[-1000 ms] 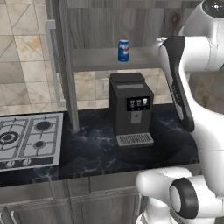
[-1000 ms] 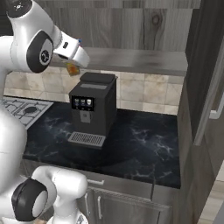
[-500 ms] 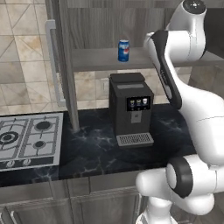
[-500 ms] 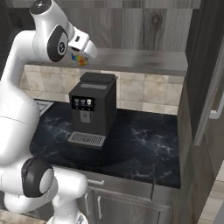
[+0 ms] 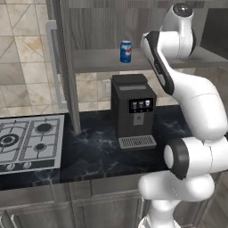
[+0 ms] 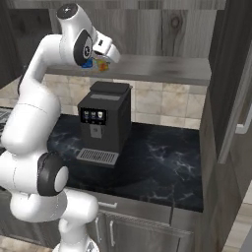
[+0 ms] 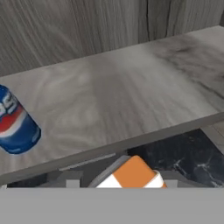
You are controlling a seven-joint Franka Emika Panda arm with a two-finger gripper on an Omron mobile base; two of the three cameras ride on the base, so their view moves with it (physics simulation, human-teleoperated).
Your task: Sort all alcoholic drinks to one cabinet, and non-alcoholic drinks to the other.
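Note:
A small blue soda can [image 5: 126, 51] stands on the shelf [image 5: 98, 60] of an open grey wood-grain cabinet; it also appears in the right base view [image 6: 87, 63] and the hand view [image 7: 15, 124]. My gripper [image 6: 104, 63] is shut on the orange-yellow carton [image 6: 102, 64], held at the shelf's front edge, just right of the can. In the hand view the carton [image 7: 133, 173] sits low in front of the shelf [image 7: 131, 100], with bare shelf beyond it. The alcoholic drinks are out of view.
A black coffee machine [image 5: 133, 111] stands on the dark marble counter [image 6: 162, 157] directly under the shelf. The cabinet doors hang open at the left [image 5: 62, 58] and right [image 6: 236, 83]. A gas hob [image 5: 29, 142] lies at the left.
The arm has swung up and in toward the shelf, carrying the carton from above the coffee machine to the shelf's front edge beside the can. The can has not moved.

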